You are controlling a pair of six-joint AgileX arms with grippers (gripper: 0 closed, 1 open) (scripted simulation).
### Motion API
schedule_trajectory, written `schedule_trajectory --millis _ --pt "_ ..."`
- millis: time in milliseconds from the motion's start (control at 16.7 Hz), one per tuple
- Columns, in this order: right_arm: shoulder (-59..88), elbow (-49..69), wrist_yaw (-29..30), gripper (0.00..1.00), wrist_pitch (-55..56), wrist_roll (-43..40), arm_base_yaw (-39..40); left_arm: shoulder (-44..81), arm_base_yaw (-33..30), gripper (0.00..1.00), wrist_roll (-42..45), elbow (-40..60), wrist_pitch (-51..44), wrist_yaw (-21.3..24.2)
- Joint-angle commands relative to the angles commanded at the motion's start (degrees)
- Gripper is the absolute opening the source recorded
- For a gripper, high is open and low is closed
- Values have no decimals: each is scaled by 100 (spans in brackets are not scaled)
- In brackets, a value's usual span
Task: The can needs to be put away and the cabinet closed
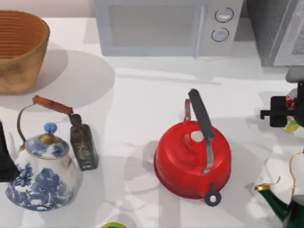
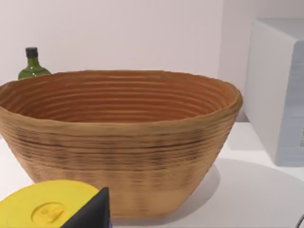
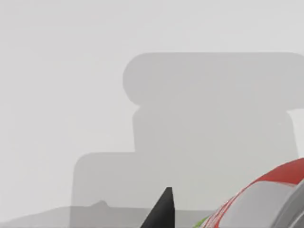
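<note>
A white desk (image 1: 142, 109) seen from above carries many vessels. The can (image 1: 290, 124), red, white and lime green, sits at the desk's far right edge, mostly hidden behind the right pincer (image 1: 278, 113), a dark shape reaching in from the right. In the right wrist view the can (image 3: 266, 202) curves in close beside one dark fingertip (image 3: 161, 209), but whether the fingers are clamped on it or just beside it cannot be told.

A small drink can is probably light and stiff but thin-walled, smooth and easy to dent or let slip. The safest hold is likely across the middle of its round body, squeezed gently, kept upright.

The cabinet (image 1: 278, 31) appears as a grey box at the top right corner, cut off, so its door cannot be made out. The left arm (image 1: 5, 156) rests at the far left edge, beside a blue and white porcelain teapot (image 1: 42, 173); its fingers cannot be judged. A red kettle (image 1: 192, 159) stands centre, well apart from the can. A green teapot (image 1: 285, 204) is cut off at bottom right.
</note>
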Motion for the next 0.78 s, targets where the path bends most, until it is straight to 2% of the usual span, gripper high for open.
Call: schedule_trajectory --millis 240,600,780 --pt "-342 505 -8 0 -890 -12 7 0 0 100 0 0 0 0" --pt "-1347 1640 -26 0 -3175 -16 -15 0 0 100 0 0 0 0" --pt "-1708 1971 -33 0 -3706 -24 -26 0 0 100 0 0 0 0"
